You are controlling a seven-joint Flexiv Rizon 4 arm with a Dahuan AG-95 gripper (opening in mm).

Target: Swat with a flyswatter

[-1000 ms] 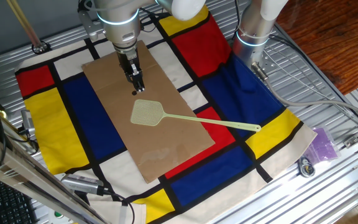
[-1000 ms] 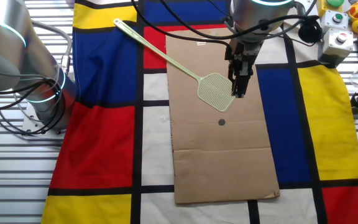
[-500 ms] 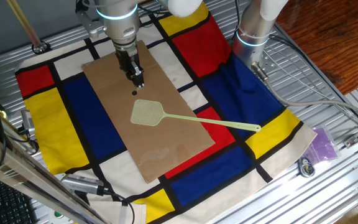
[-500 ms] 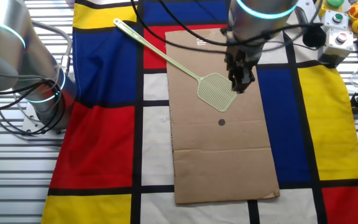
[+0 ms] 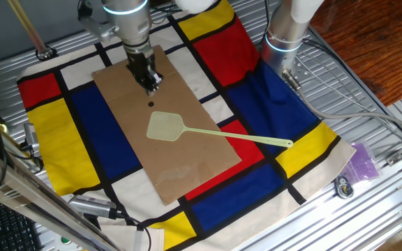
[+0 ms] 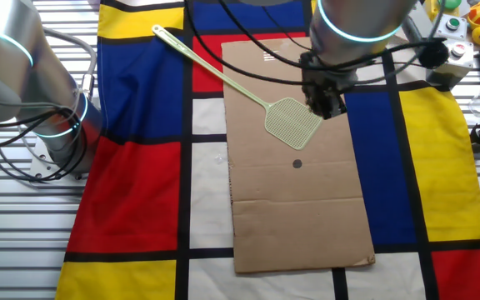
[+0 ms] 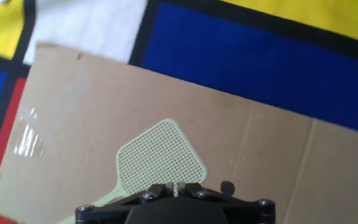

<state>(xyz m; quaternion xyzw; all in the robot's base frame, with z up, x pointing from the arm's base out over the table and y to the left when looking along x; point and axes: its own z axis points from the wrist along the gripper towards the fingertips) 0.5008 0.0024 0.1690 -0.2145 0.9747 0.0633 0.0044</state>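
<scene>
Honestly, I can read no writing or brand anywhere; only a shiny patch of tape (image 7: 28, 142) marks the sheet (image 5: 187, 167) near one end. My flyswatter (image 5: 165, 127) lies flat on the sheet, head beside a small dark dot (image 5: 151, 104), its handle running off the sheet's long edge over the checked cloth (image 5: 96, 139), with bare sheet around the head. I see the claw (image 5: 152, 85) above the sheet beyond the dot, holding nothing, but I cannot tell how far apart its fingers stand.
</scene>
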